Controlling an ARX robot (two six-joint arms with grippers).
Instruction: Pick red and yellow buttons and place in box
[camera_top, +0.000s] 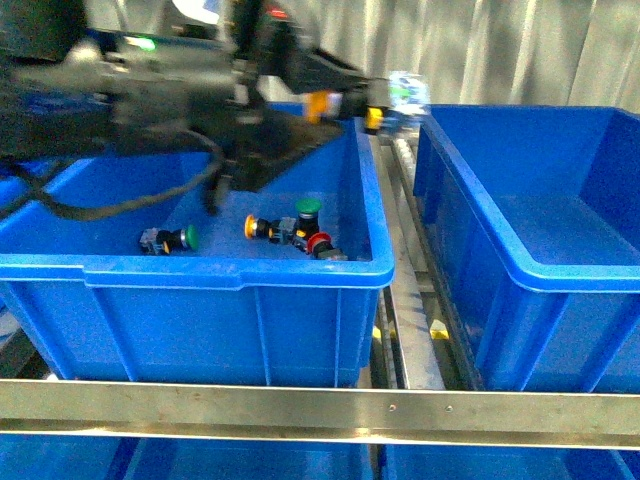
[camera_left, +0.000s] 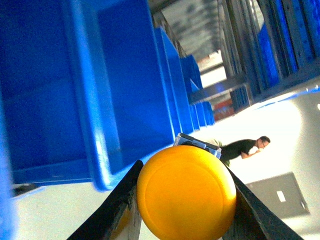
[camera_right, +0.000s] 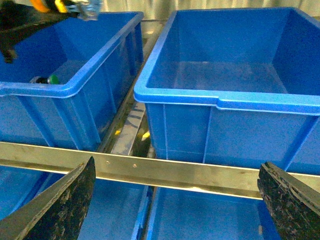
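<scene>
So the glossy round yellow-capped push-button (camera_left: 186, 192) is pinched in the left pincer (camera_top: 375, 118), up over the gap beside the big bright blue plastic box (camera_top: 530, 272). A red-capped button (camera_top: 320, 243) lies in the neighbouring blue bin (camera_top: 240, 272) near a green-capped button (camera_top: 308, 207). The right pincer (camera_right: 176, 170) is spread wide, facing a steel rail (camera_right: 200, 175).

The yellow button (camera_left: 186, 192), a round glossy cap on a dark body, sits pinched between the fingers of my left gripper (camera_left: 185, 200), up in the air over the far right corner of the left bin (camera_top: 240, 275). The red button (camera_top: 320, 243) lies on its side on that bin's floor, near its right front corner. The box (camera_top: 560, 330), bright blue with a thick rim, stands to the right with bare floor showing.
</scene>
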